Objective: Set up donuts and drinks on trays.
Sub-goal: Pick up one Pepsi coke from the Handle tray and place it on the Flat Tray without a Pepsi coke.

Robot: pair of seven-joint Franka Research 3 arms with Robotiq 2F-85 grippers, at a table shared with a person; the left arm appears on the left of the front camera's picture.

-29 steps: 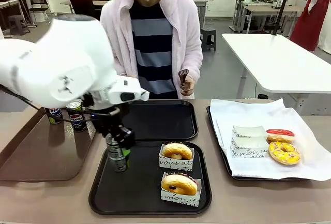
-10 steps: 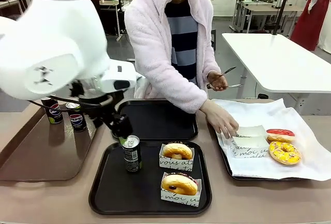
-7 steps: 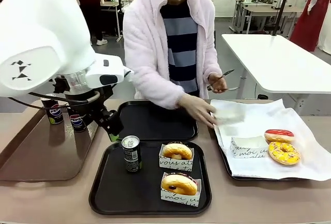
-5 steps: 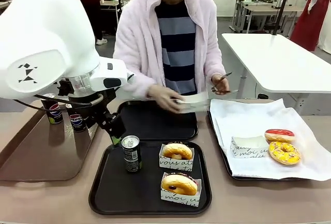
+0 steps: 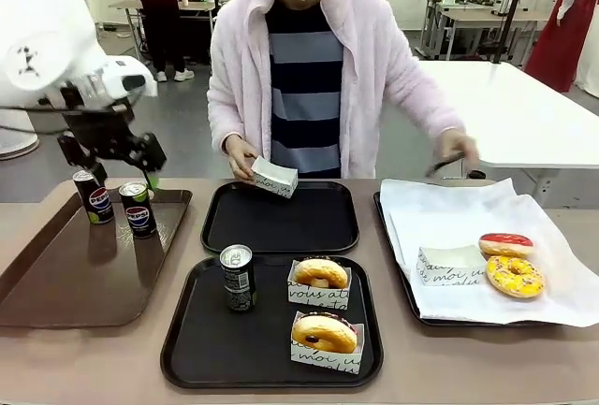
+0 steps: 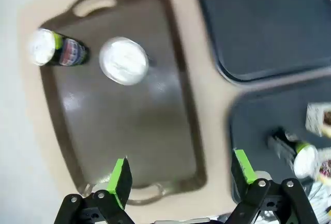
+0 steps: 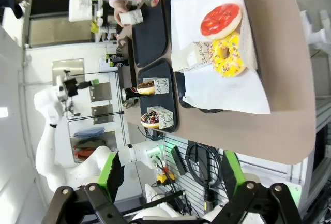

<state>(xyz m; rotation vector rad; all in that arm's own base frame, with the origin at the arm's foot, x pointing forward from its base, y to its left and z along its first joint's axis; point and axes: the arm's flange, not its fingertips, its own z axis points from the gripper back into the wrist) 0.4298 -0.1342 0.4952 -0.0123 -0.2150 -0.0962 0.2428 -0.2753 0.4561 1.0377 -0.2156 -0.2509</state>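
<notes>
On the near black tray (image 5: 192, 349) stand a dark can (image 5: 238, 277) and two boxed golden donuts (image 5: 320, 274) (image 5: 325, 333). The far black tray (image 5: 281, 223) is bare; the person's hand holds an empty white box (image 5: 274, 177) over its back edge. My left gripper (image 5: 114, 164) hangs open and empty above two Pepsi cans (image 5: 91, 196) (image 5: 138, 209) on the brown tray. In the left wrist view, the left gripper (image 6: 181, 175) looks down on those cans (image 6: 57, 53) (image 6: 124, 61). My right gripper (image 7: 170, 175) is open and empty, far from the red donut (image 7: 221, 19) and yellow donut (image 7: 227, 53).
The brown handled tray (image 5: 75, 283) lies at the left. A paper-lined tray (image 5: 449, 209) at the right holds a white box (image 5: 451, 265), a red donut (image 5: 505, 244) and a yellow donut (image 5: 514, 276). The person's other hand holds tongs (image 5: 449, 162) above it.
My left gripper let go of the can on the near tray and moved left and back to above the brown tray. The person carried a white box from the lined tray to the far tray.
</notes>
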